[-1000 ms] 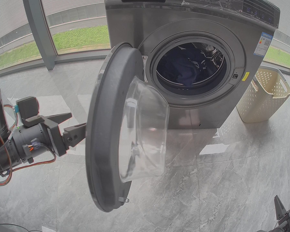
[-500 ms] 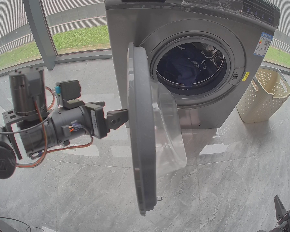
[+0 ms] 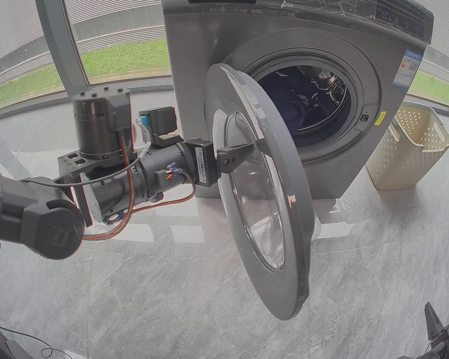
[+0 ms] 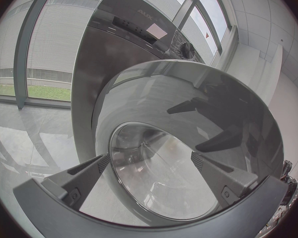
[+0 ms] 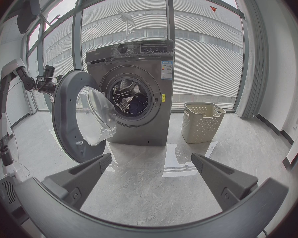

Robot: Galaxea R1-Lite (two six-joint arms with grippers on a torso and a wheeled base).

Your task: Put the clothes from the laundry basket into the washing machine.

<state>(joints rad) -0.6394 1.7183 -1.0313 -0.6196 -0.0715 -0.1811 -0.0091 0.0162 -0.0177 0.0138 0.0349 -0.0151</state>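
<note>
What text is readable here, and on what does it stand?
Blue-and-white label on the washing machine front: too small to read.
Yellow sticker beside the drum opening: too small.
Control panel markings: too small.
Maker's lettering on the top panel: a brand mark.

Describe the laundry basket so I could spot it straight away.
Find the big grey front-loading washing machine by the windows. On the floor just beside it, on the robot's right, stands the laundry basket. It alone is cream-coloured: an open plastic tub, its walls dotted with small holes, with handle slots near the rim.
</note>
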